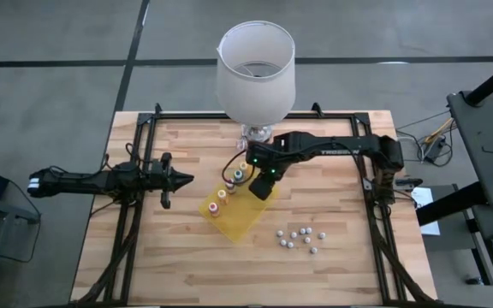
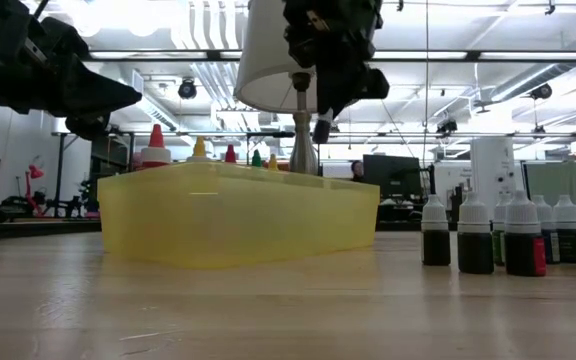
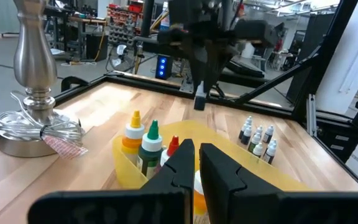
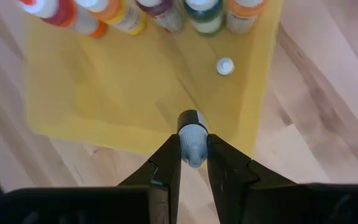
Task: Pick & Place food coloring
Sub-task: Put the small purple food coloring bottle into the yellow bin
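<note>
Seen from overhead, with 6 o'clock at the bench's near edge: a loose cluster of grey-capped bottles (image 1: 299, 239) stands toward 5 o'clock on the wooden bench (image 1: 187, 265); in the low view they show as dark bottles with pale caps, upright and close together. Just beyond them, near the centre, lies the yellow tray (image 1: 245, 216), its row of colour-capped bottles (image 1: 229, 186) standing along the tray's edge at 10 o'clock; red, yellow and green caps show above the tray wall in the low view. One small white cap (image 4: 225, 66) shows on the tray floor, apart from the row; whether a bottle is under it cannot be told. The right gripper (image 1: 264, 182) hangs above the tray's side at 2 o'clock, clenched on a grey-capped bottle (image 4: 192, 135), which is carried clear of the tray floor between the two fingers. The left gripper (image 1: 181, 180) waits at 9 o'clock, well apart from the tray, its fingers pressed together and grasping nothing. Farthest, at 12 o'clock, stands a lamp (image 1: 256, 73) with a white shade and metal stem.
</note>
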### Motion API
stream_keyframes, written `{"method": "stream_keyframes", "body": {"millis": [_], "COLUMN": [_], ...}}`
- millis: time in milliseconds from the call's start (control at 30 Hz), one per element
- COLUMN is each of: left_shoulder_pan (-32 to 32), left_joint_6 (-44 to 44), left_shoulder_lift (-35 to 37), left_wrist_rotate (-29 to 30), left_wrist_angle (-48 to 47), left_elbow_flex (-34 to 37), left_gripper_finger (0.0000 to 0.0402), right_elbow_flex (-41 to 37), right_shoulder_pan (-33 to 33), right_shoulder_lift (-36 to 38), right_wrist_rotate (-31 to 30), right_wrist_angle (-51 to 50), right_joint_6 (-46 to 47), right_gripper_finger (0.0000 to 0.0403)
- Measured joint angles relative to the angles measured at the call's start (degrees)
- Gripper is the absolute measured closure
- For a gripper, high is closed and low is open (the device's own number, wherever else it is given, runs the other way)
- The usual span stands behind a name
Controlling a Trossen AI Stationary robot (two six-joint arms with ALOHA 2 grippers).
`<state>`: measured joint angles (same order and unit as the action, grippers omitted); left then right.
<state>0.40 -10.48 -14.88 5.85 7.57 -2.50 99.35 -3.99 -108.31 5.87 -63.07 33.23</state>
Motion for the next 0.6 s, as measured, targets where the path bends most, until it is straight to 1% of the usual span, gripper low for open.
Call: {"method": "stream_keyframes", "body": {"millis": [600], "left_shoulder_pan": [0.0], "left_joint_6": [0.0], "left_shoulder_lift": [-0.04], "left_wrist_rotate": [0.0], "left_wrist_angle": [-0.47], "left_elbow_flex": [0.0], "left_gripper_finger": [0.0401], "right_elbow_flex": [-0.37], "right_shoulder_pan": [-1.34], "right_shoulder_lift": [-6.26], "right_wrist_rotate": [-0.27], "right_wrist_angle": [-1.2], "right_joint_6": [-1.97], "right_gripper_finger": [0.0344]}}
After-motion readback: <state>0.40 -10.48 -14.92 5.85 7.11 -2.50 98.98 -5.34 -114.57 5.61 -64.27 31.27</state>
